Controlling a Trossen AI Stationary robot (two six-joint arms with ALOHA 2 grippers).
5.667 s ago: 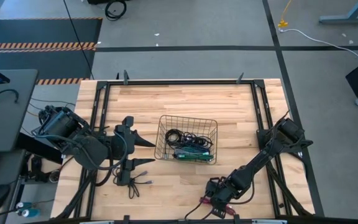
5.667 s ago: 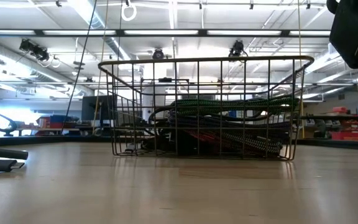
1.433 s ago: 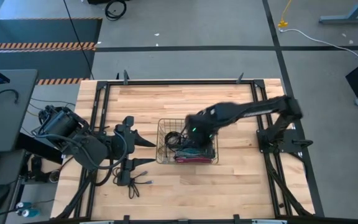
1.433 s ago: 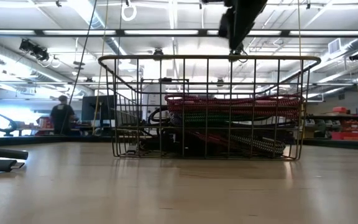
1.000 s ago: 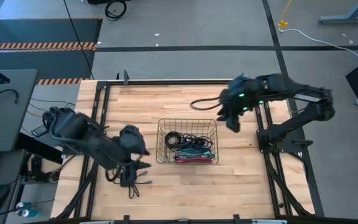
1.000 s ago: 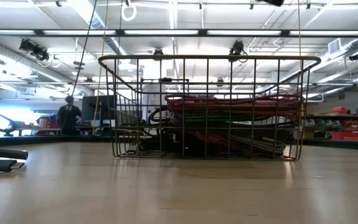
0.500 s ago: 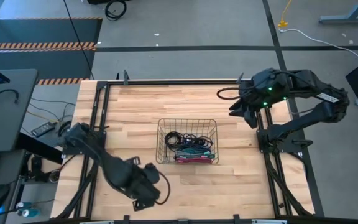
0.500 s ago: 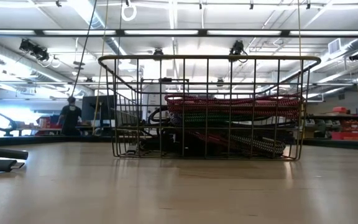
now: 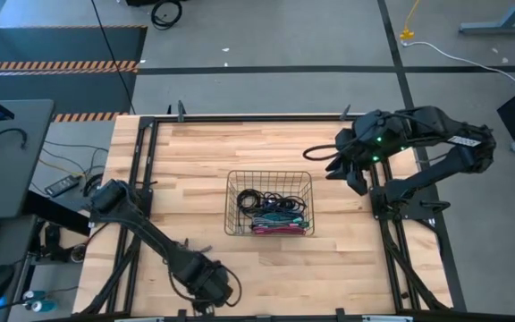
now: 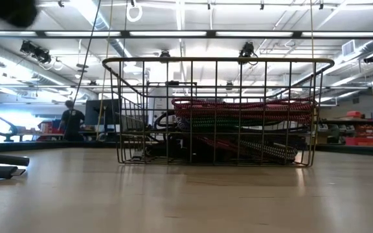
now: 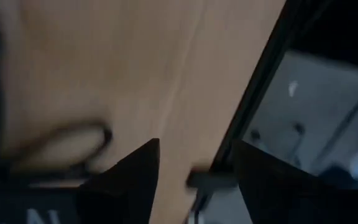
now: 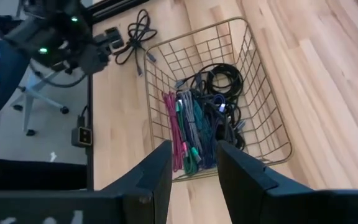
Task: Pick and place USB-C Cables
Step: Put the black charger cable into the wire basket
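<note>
The next pick seems to turn on one loose black cable [image 12: 135, 34] lying on the tabletop [image 9: 266, 143], outside the wire basket [image 9: 231, 201], toward the near left corner. The left tool [image 9: 208, 286] is down at that near edge. In the right wrist view the cable lies just beside it, on the side facing the basket. The left wrist view shows a blurred dark loop of it off to one side of the fingers [image 11: 132, 171], not between them. These stand partly open with no cable in the gap, so nothing is held yet.

The cable is a loosely folded bundle with one plug end trailing toward the basket. The high view does not show its long axis clearly, because the arm covers that spot.

The right tool [image 9: 340, 170] hangs over the far right of the tabletop, beyond the basket and well away from the loose cable. Its fingers are parted and empty, so the left arm is plainly the nearer one. The other cables [image 9: 271, 215], black, green and magenta, are already in the basket.
</note>
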